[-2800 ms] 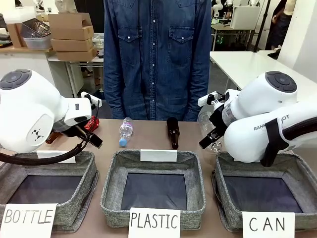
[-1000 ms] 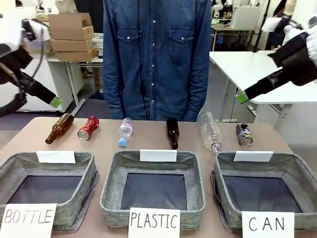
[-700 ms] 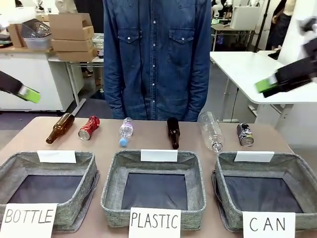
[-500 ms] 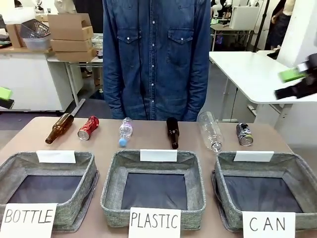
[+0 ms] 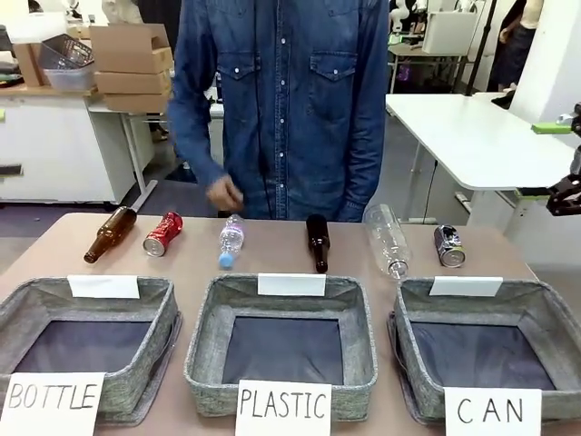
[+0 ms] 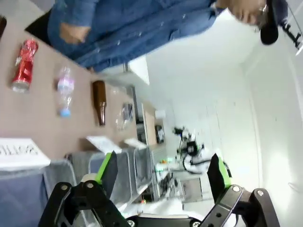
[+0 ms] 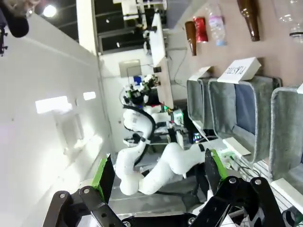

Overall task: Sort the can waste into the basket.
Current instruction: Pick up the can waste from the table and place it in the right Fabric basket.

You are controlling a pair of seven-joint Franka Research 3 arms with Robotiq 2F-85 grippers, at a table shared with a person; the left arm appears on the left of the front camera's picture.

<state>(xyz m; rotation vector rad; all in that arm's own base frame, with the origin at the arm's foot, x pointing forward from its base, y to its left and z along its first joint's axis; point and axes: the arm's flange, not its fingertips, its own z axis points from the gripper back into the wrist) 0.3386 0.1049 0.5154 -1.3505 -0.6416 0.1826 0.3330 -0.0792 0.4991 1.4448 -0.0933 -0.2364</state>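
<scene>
Both arms have been lifted away, left gripper [image 6: 163, 170] and right gripper [image 7: 156, 172] held open. The black can [image 5: 448, 245] is laid just behind the basket [image 5: 536, 298], seemingly end-on, nearest the right arm; the red can [image 5: 162, 233], far left.

A brown worktop [image 5: 272, 247] carries a far row of six things, all on their sides; from the left, a brown glass bottle [image 5: 109, 233], a dented red can [image 5: 162, 233] just beside it, a small clear bottle [image 5: 230, 240], a dark bottle [image 5: 318, 242], a large clear bottle [image 5: 385, 239], a dark can [image 5: 448, 245]; nearer stand three grey baskets in a row, the BOTTLE basket [image 5: 156, 350], the PLASTIC basket [image 5: 201, 343] and the CAN basket [image 5: 408, 356], each fronted by a white sign; the dark can lies just behind the CAN basket.
</scene>
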